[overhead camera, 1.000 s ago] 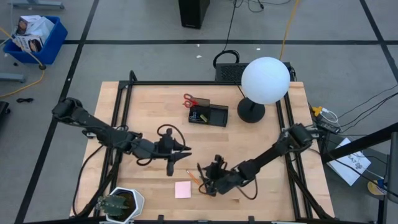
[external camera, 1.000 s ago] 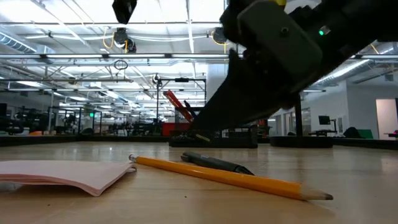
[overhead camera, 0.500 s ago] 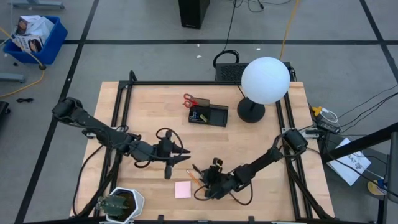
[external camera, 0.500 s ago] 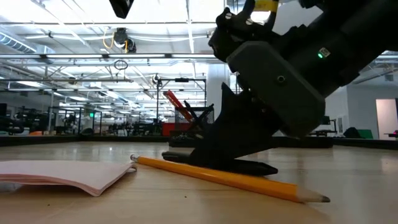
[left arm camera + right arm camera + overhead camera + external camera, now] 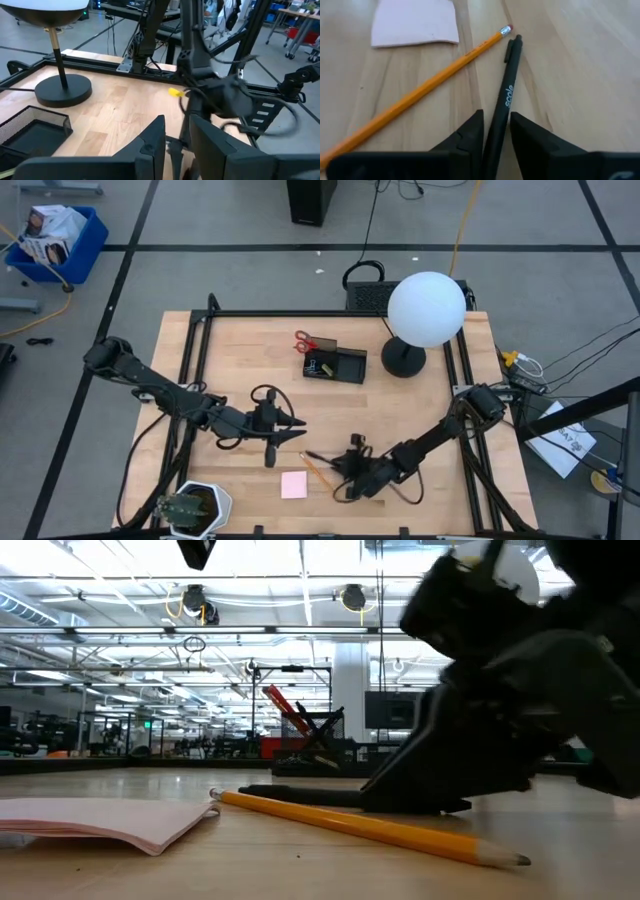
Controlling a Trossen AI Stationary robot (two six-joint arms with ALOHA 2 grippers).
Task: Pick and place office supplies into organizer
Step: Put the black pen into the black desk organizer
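At the bench's near edge, right gripper [image 5: 495,131] has its jaws closing on the pen [image 5: 506,95]. Pencil [image 5: 420,92] and pad [image 5: 415,22] still loose; scissors [image 5: 304,341] already in organizer [image 5: 335,366]. Left gripper's [image 5: 297,430] jaws part open, empty.

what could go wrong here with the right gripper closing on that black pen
The right gripper has its fingers around one end of the black pen, not its middle, so the pen may droop or swing once lifted. The yellow pencil lies close alongside, its eraser end nearly meeting the pen's far tip; dragging the pen could roll it toward the pink sticky-note pad. The organizer sits across the table, a long carry for an end grip.
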